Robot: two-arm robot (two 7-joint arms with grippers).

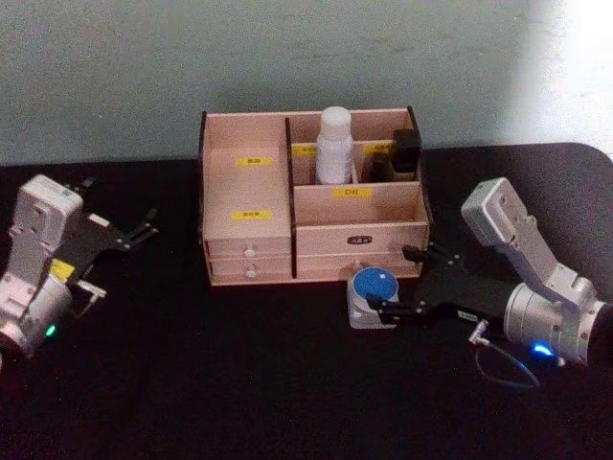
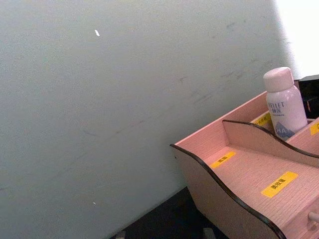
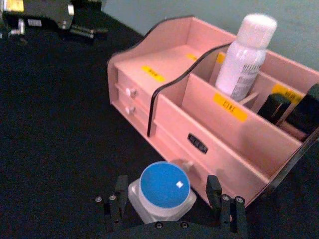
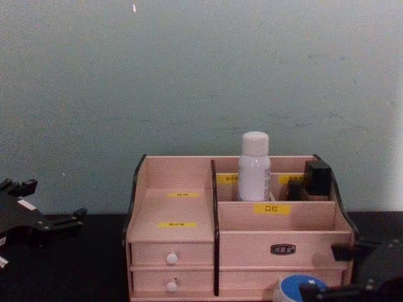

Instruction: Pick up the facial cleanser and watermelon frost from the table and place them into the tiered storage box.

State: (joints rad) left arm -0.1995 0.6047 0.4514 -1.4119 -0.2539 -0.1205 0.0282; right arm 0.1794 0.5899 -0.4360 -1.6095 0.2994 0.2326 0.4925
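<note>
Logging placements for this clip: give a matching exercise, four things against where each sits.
1. tall white cylindrical plastic facial cleanser bottle
2. short clear watermelon frost jar, blue lid
3. left tool
4. right tool

A. on the table before the light wooden tiered storage box
B. upright in a rear compartment
C. left of the box
D. open, flanking the jar

Pairs: 1-B, 2-A, 3-C, 4-D

The facial cleanser [image 1: 335, 144] stands in the tiered storage box's [image 1: 247, 240] back compartment; the watermelon frost [image 1: 373, 293] sits on the desk [image 1: 192, 383] before it.
</note>
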